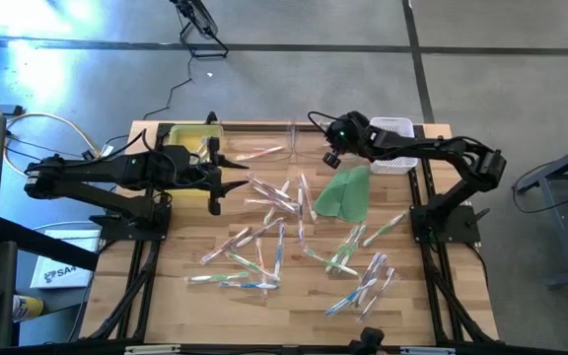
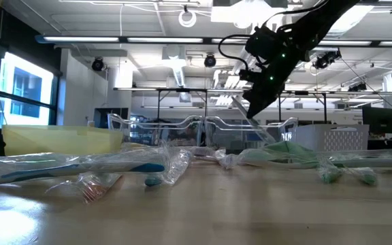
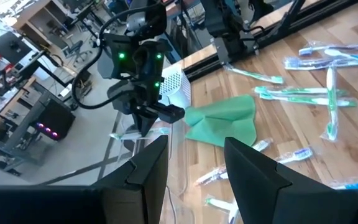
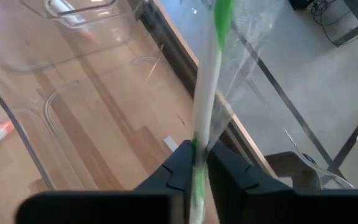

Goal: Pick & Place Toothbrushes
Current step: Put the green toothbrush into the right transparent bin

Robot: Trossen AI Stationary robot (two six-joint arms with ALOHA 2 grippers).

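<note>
Several wrapped toothbrushes lie scattered flat on the wooden table, around a flat green cloth. My right gripper hangs over the far middle of the table, beside a clear bin. It is shut on a white-and-green toothbrush in a clear wrapper. In the low view this brush slants down from the gripper toward the clear bin. My left gripper stands open and holds nothing; it is above the table's left side, pointing at the right gripper. My right gripper pinches the toothbrush's white handle between its two fingers. The brush runs on past the fingertips, along the fingers, to its green far part. The fingers slant downward from the table's right side. The brush is lifted clear of the table.
A yellow bin stands at the far left and a white slotted basket at the far right. One wrapped brush lies in the clear bin. Both arm bases flank the table's left and right edges.
</note>
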